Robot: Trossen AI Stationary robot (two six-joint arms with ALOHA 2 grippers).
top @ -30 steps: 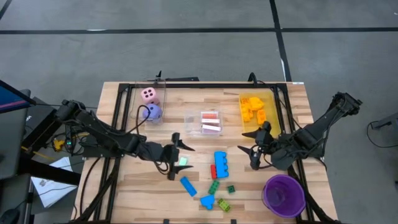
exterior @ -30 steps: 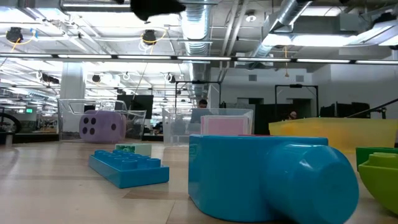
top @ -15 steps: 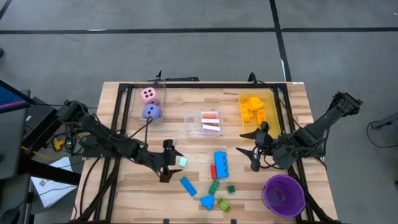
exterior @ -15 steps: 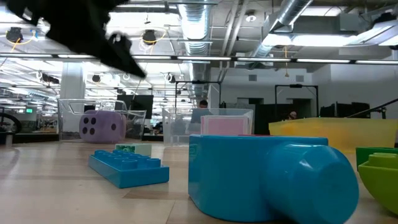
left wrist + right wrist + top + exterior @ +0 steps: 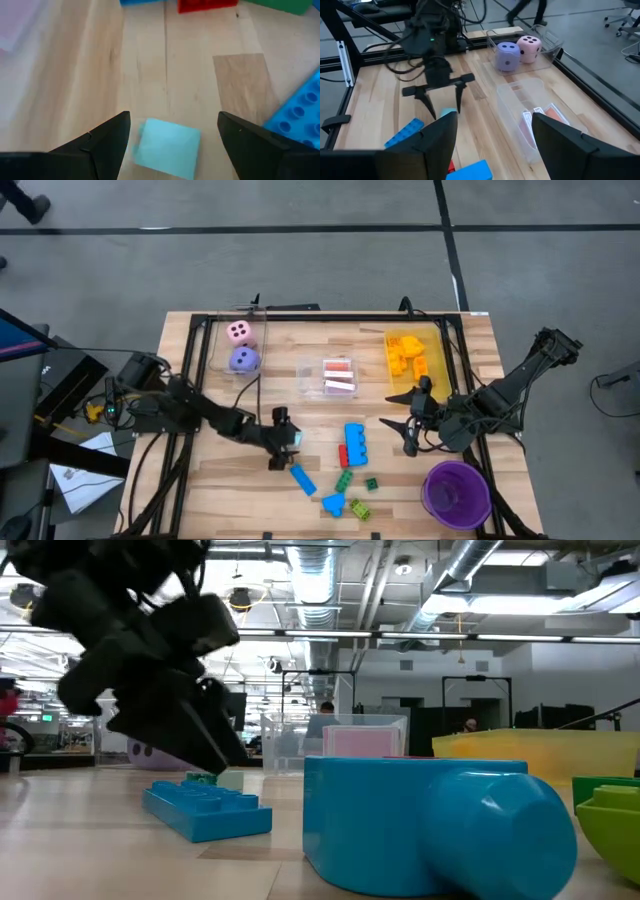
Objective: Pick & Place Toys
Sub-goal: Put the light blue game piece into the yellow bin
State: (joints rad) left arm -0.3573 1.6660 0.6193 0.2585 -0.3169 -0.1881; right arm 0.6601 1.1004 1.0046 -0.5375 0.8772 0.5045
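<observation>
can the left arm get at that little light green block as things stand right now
Probably yes. The left gripper is open, its fingers straddling the light green block, with bare table around it. The long blue brick lies just outside one finger, not between them.

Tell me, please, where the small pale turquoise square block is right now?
In the high view, the small pale turquoise square block lies left of centre, between the open left end effector fingers, above the flat blue plastic brick.

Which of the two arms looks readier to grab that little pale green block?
The left. Its left gripper hangs right at the pale green block, fingers open with one on each side of it. The right gripper waits open farther off, beyond the blue brick, so it would likely need a longer reach.
</observation>
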